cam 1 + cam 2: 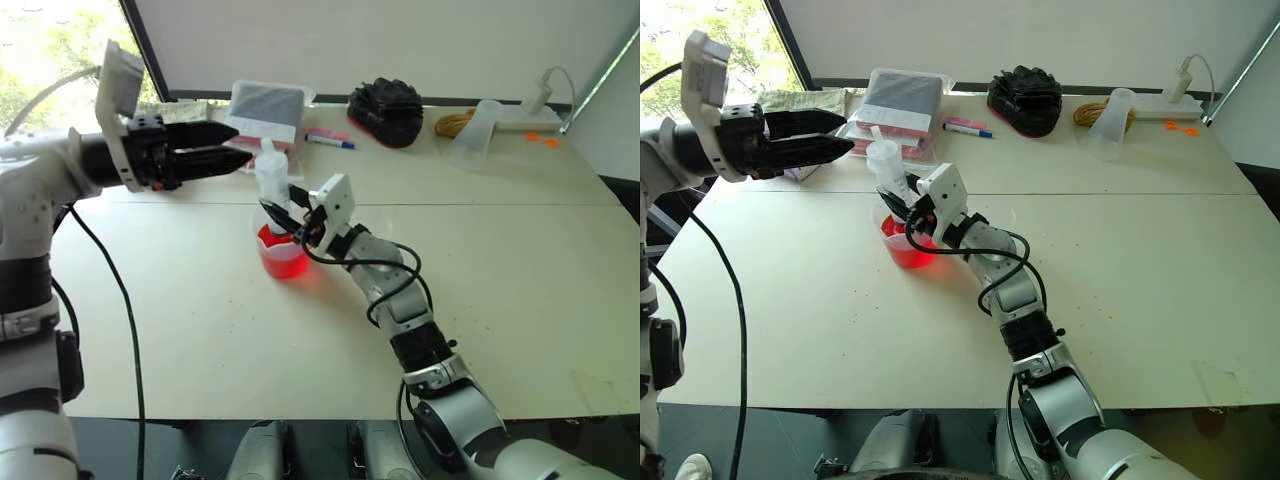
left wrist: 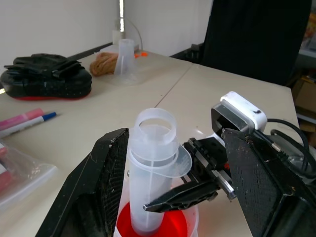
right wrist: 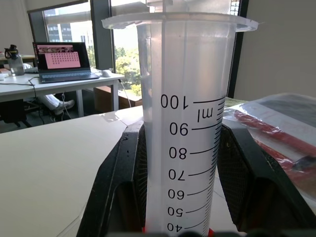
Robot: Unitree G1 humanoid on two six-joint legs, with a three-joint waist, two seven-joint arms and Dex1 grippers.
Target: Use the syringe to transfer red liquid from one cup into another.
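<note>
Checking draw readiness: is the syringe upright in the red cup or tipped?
Roughly upright. The syringe stands with its lower end in the red liquid of the cup, barrel clamped in the right gripper.

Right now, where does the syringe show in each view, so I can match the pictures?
Left eye: syringe upright, left of centre, tip in the red cup.
Right eye: syringe upright, left of centre, above the cup.
Left wrist: bottom centre, between black fingers.
Right wrist: centre, its graduated barrel.
Shared landmark in three views: the black bag.
</note>
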